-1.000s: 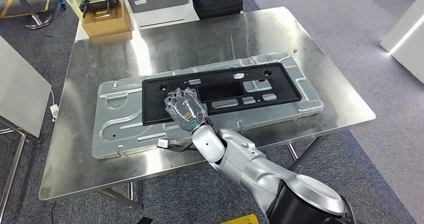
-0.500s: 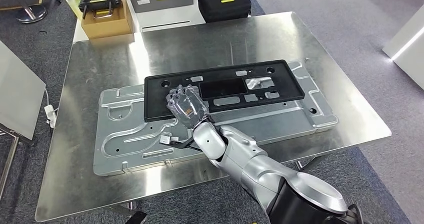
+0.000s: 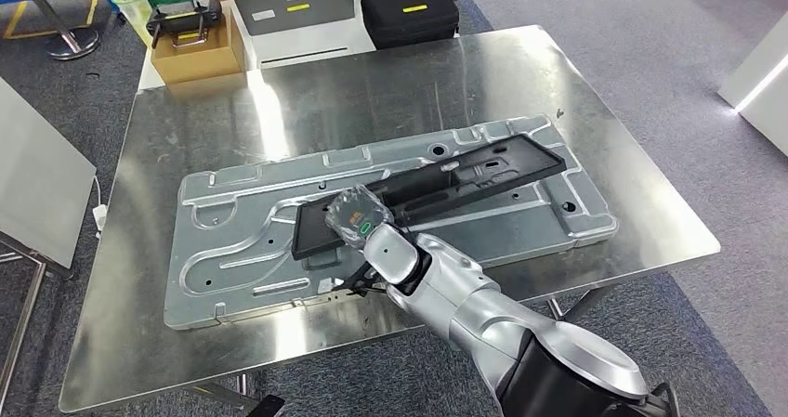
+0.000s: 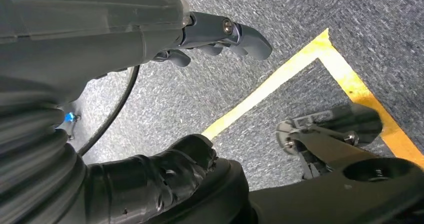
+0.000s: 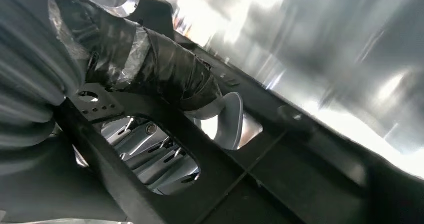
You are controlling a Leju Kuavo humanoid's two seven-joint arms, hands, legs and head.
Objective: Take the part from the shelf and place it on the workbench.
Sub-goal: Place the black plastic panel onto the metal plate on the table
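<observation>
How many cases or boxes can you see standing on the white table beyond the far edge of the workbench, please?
2: a cardboard box at the far left corner and a black case to the right. More may lie outside the head view.

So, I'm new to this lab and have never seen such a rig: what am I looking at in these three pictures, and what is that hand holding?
This is a humanoid robot with two silver arms, each ending in a many-fingered hand. The wide picture comes from a camera high on its body, looking down at a steel workbench. On the bench lies a large pressed metal sheet, and over it a long black plastic frame, tilted, not flat. The right hand grips the frame's near end. The right wrist picture is taken just behind that hand: its fingers wrap the frame's bar. The left wrist picture looks down at grey carpet with a yellow line; the left hand hangs there holding nothing.
</observation>
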